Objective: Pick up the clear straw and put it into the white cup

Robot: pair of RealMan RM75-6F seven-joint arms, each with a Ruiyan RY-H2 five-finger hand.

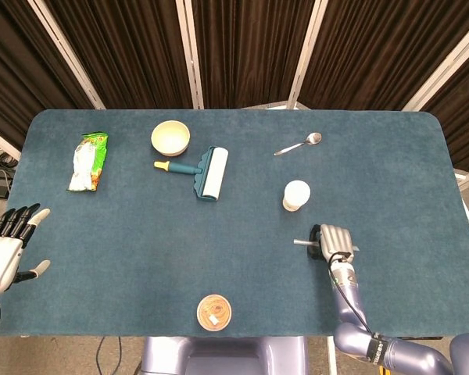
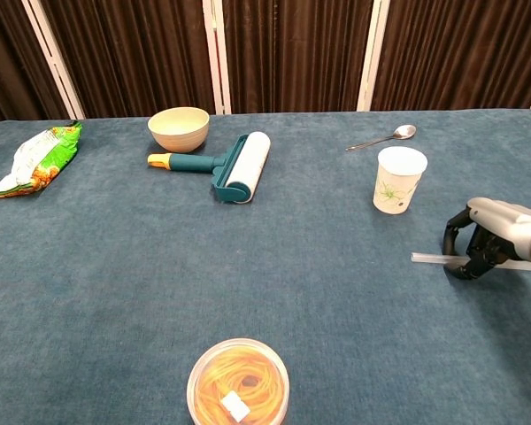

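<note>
Straw: the clear straw [image 2: 434,258] lies flat on the tabletop [image 1: 141,234], near the right edge, just in front of the white cup; one end sticks out to the left of the right hand, and in the head view [image 1: 301,242] a short tip also shows past the hand's other side.
Right hand: the right hand [image 2: 488,241] sits over the middle of the straw, its dark fingers [image 2: 467,257] curled down around it with the tips at the tabletop; the straw looks pinched between thumb and fingers. In the head view the hand [image 1: 334,241] covers most of the straw.
Cup: the white cup [image 2: 399,180] stands upright with its mouth open, close to the hand but apart from it; a faint green print shows on its side.
Left hand: the left hand [image 1: 6,248] hangs off the left edge of the tabletop, fingers spread and holding nothing.
Spoon: a metal spoon [image 1: 299,144] lies beyond the cup.
Lint roller: a teal lint roller [image 2: 234,166] with a yellow handle tip lies beside a cream bowl [image 2: 178,128].
Snack bag: a green snack bag [image 1: 88,161] lies at the far left.
Round container: a lidded round container [image 2: 239,385] holding something orange sits at the near edge.
</note>
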